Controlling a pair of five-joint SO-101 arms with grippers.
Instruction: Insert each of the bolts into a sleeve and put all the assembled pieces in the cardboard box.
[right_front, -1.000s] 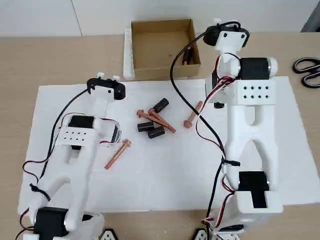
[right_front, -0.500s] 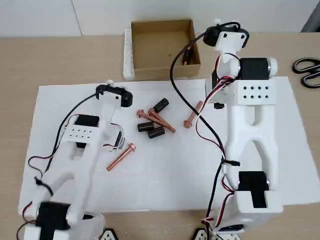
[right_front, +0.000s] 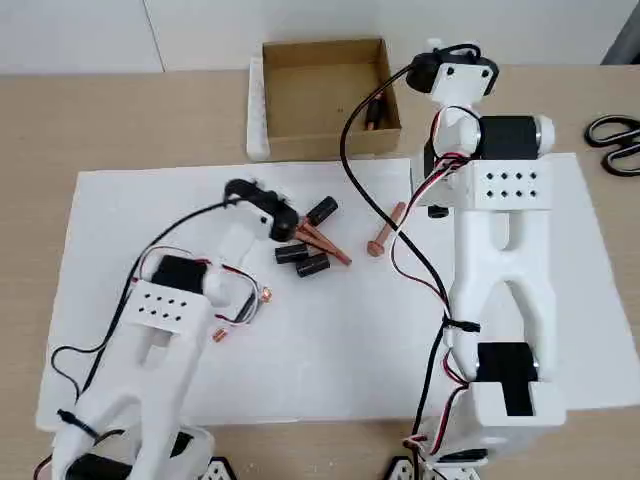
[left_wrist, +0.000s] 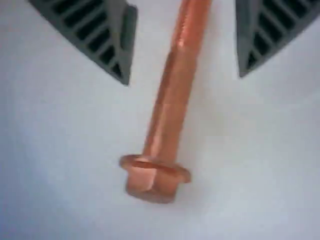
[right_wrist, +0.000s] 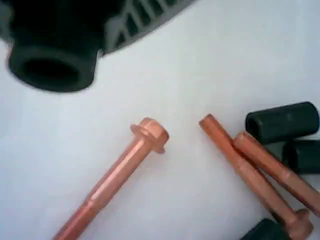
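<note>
A copper bolt (left_wrist: 167, 115) lies on the white paper between the spread grey fingers of my left gripper (left_wrist: 182, 77), which is open and straddles its shank. In the high view that bolt's head (right_front: 265, 293) peeks out beside the left arm. My right gripper (right_wrist: 85, 35) is shut on a black sleeve (right_wrist: 50, 65), held above another bolt (right_wrist: 120, 170), also seen in the high view (right_front: 386, 230). Two more bolts (right_front: 322, 240) and three loose black sleeves (right_front: 303, 258) lie mid-sheet. The cardboard box (right_front: 325, 142) stands at the back with one assembled piece (right_front: 375, 108) inside.
A white foam strip (right_front: 257, 110) leans against the box's left side. Scissors (right_front: 615, 140) lie at the far right of the table. The white paper sheet (right_front: 350, 360) has free room toward its front.
The left arm has swung right and forward, and its gripper now hangs over the bolt that lay beside it. The right arm has stayed still.
</note>
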